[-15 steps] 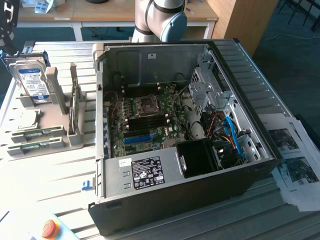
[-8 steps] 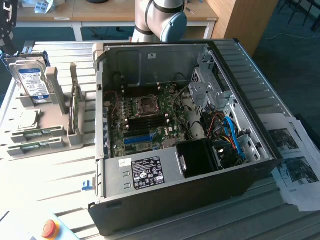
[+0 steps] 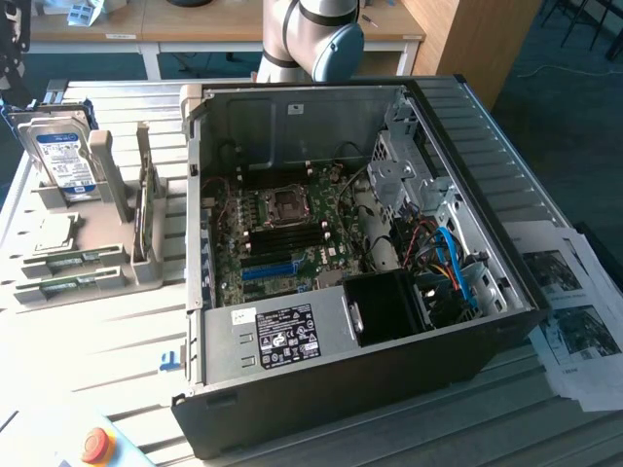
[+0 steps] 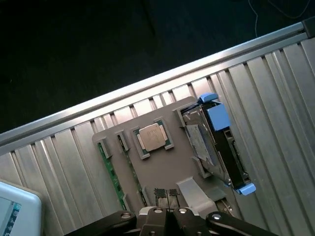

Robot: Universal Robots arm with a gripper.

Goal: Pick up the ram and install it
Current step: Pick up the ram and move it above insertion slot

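Observation:
A green ram stick [image 4: 112, 173] lies on edge along one side of a grey parts holder [image 4: 162, 167] on the slatted metal table. In the exterior view, green sticks of ram [image 3: 63, 288] rest in the holder's [image 3: 102, 238] front slots at the exterior view's left. My gripper [image 4: 169, 192] hovers well above the holder, shut, with nothing between its fingers. The open computer case [image 3: 341, 253] lies on its side with the large green motherboard [image 3: 282, 229] exposed inside. The arm's [image 3: 316, 34] grey elbow rises behind the case.
The holder also carries a silver processor [image 4: 152, 136] and a hard drive [image 3: 63, 156] with blue brackets. A red stop button [image 3: 94, 445] sits at the near left corner. Printed papers [image 3: 574, 321] lie at the exterior view's right of the case. The table edge [image 4: 147, 86] borders a dark floor.

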